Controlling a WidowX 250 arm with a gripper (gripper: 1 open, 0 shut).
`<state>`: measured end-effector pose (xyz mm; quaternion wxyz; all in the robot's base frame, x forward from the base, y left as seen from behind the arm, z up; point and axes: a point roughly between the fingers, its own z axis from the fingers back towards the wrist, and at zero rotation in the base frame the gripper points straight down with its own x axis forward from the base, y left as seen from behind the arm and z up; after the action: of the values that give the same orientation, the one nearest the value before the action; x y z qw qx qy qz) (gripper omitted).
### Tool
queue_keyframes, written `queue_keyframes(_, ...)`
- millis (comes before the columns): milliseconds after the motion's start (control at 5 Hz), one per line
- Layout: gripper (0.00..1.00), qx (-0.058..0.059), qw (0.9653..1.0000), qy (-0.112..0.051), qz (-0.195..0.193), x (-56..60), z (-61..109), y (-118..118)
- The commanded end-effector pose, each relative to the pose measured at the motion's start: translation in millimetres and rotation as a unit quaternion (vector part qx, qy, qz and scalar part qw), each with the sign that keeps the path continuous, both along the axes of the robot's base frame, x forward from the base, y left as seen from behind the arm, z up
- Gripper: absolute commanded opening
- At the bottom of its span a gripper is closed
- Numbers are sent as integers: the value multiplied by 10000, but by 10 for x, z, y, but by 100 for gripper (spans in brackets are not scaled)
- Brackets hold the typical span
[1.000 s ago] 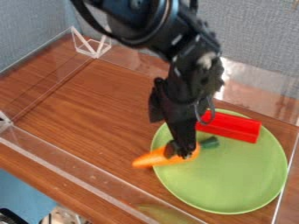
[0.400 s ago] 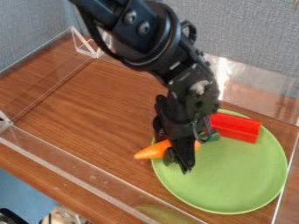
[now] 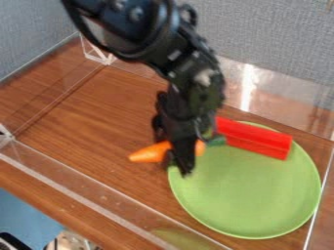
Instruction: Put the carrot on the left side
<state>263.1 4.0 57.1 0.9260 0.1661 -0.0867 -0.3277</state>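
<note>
- wood-grain tabletop (image 3: 92,107) fills your view, with clear low walls round it and pale blue wall behind.
- your gripper (image 3: 185,156) points steeply down at the near-left rim of the green plate (image 3: 268,195); its jaws stand partly closed, and they look pinched on the carrot (image 3: 152,151), though the dark fingers hide the exact contact.
- your carrot sits at the fingertips, its orange body poking out to the left over bare wood, just past the plate's edge; its green stem end shows to the right of the fingers.
- your step in hand reads as the carry toward the left side. keep the grip as it is and move sideways low and smooth, because the carrot is tapered and could swivel or slip out.
- pick a spot on open wood well left of the plate, clear of the front wall, and lower until it rests before you let go.
- beside the arm, the red block (image 3: 255,138) lies on the plate's far side; leave it alone.
- farther out, a clear stand (image 3: 94,46) sits in the back-left corner, well apart from your path.
</note>
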Motion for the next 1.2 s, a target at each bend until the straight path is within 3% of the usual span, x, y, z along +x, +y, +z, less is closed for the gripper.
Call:
queue_keyframes(0, 0, 106, 9997, -216, -39, -26, 122, 310)
queue_keyframes(200, 0, 75, 9995, -304, -28, -99, 63, 581)
queue_keyframes(400, 0, -44, 9990, -433, 53, -138, -25, 758)
queue_keyframes(1000, 0, -851, 9951, -439, 226, -53, -246, 894)
